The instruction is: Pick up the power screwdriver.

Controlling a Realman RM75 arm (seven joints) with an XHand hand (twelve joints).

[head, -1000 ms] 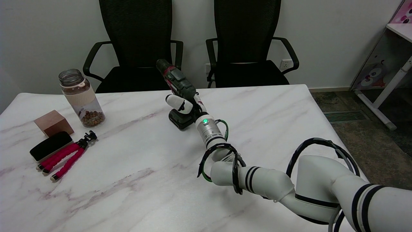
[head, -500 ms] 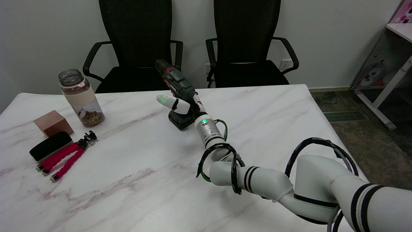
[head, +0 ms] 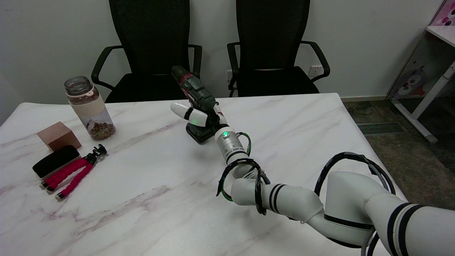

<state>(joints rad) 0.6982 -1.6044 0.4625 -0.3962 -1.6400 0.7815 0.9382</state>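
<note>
Our right arm (head: 284,199) stretched toward power screwdriver (head: 195,92); right hand (head: 202,119) at its handle, one finger sticking out left.

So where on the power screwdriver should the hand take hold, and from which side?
Best by the handle between the body and the battery base: the power screwdriver stands upright on that base, nose pointing away to the left. Coming from the near right, as the right hand is, lets fingers wrap the handle.

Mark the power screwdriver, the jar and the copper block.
power screwdriver (head: 197,89), head view, green motor body.
jar (head: 91,109), head view, pale sleeve band.
copper block (head: 58,135), head view, top face.
</note>
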